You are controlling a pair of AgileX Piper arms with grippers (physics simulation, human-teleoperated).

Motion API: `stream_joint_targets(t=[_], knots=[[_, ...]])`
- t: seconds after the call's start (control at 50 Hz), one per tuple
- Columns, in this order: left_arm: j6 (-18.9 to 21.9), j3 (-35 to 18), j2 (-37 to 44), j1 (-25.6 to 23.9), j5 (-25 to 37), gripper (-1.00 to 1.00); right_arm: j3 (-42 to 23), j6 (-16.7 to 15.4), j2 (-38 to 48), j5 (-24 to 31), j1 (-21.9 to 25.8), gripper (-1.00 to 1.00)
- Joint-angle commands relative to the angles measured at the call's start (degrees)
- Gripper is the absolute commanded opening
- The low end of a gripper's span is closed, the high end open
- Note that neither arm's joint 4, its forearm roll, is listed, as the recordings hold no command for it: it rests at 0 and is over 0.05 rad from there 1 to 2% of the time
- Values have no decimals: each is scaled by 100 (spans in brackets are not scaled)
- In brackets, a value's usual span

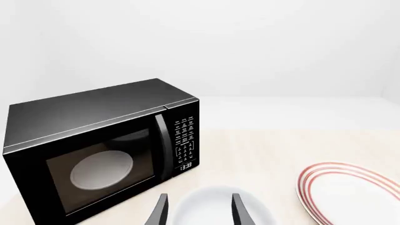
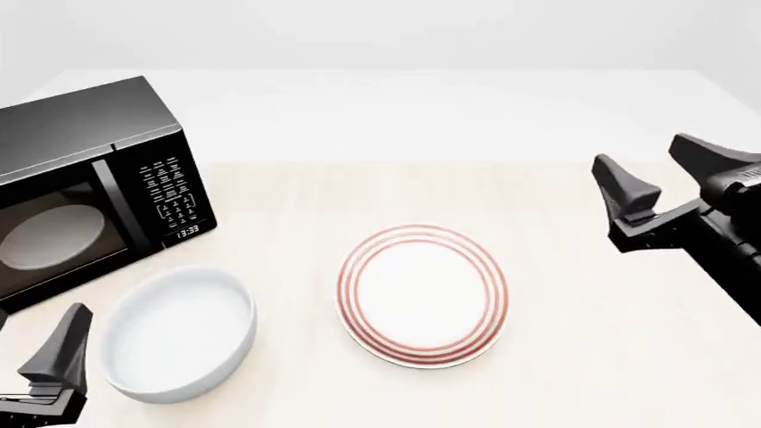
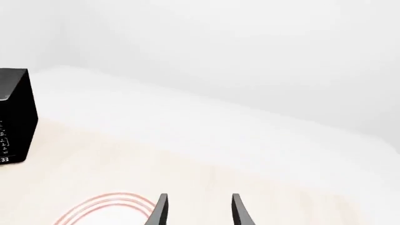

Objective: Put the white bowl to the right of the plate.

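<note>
Front view shows the white bowl (image 2: 178,333) sitting upright on the pale wooden bench (image 2: 571,374), near the bench's near-left corner. It lies to the left of the plate (image 2: 422,295), close by but not touching it; a strip of bare bench shows between them. The plate lies flat around the middle of the bench, its thin red rings circling the rim.

A black microwave (image 2: 84,192) stands at the left edge of the bench, behind the bowl, with its door shut, a greyish oval disc visible through the glass and its keypad on the side nearer the plate.

The left gripper (image 2: 53,357) is low at the near-left corner, just beside the bowl's left wall; only one dark finger shows in the front view. In the left wrist view its fingers (image 1: 160,211) stand apart, with the bowl's (image 1: 216,206) rim showing in the gap between them, and nothing is clamped. The microwave (image 1: 100,150) and part of the plate (image 1: 350,192) also show in that view.

The right gripper (image 2: 661,178) hangs raised near the right edge of the bench, well apart from the plate and the bowl. Its fingers (image 3: 240,211) are spread in the right wrist view and hold nothing; an arc of the plate's (image 3: 106,204) red rings shows beyond them.
</note>
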Motion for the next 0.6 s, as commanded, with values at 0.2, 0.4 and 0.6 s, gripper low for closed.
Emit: stream_joint_targets(t=[0.2, 0.4, 0.6], knots=[[0, 0, 0, 0, 0, 100, -1952, -333, 2255, 152, 777, 100], [0, 0, 0, 0, 0, 100, -2904, -377, 3005, 517, 1267, 100], [0, 0, 0, 0, 0, 100, -3636, -350, 3754, 706, 1561, 100]])
